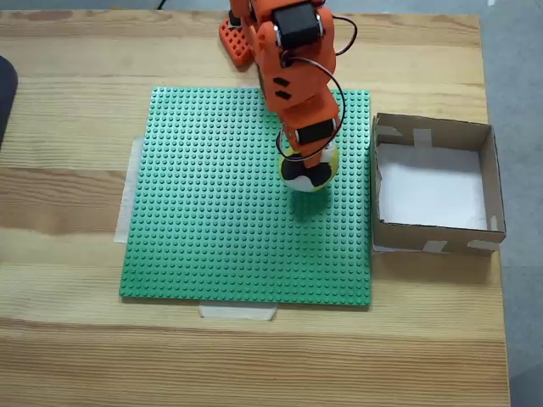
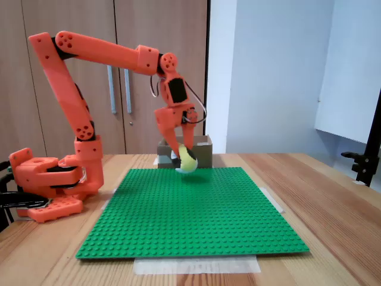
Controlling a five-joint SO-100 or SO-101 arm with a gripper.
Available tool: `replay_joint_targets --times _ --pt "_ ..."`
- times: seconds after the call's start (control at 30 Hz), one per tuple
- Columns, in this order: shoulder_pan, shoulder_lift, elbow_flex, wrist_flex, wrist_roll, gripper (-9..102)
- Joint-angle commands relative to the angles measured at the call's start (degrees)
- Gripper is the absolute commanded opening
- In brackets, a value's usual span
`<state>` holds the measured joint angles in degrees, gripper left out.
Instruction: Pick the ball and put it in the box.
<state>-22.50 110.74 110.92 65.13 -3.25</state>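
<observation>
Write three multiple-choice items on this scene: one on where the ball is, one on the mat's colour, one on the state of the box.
1. Where is the small yellow, black and white ball?
A. inside the box
B. in the orange gripper, lifted above the mat
C. on the bare wood

2. What colour is the studded square mat?
A. blue
B. grey
C. green

3. What state is the shallow brown cardboard box in?
A. empty, white floor showing
B. closed with a lid
C. tipped over

Answers: B, the fingers pinch it and a fixed view shows it off the mat; C, plainly green in both fixed views; A, nothing lies inside.

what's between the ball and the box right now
Nothing stands between: in a fixed view, bare green studded mat lies between the held ball and the box.
</observation>
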Motion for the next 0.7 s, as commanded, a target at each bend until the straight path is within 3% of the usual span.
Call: replay_joint_targets --times 0.0,0.4,0.67 --pt "0.2 1.3 -6.6 1.8 1.2 -1" --pt "-2.4 1.4 -22.1 8.7 4.5 -1" --pt "-10.0 1.4 -33.7 13.5 7.9 -1"
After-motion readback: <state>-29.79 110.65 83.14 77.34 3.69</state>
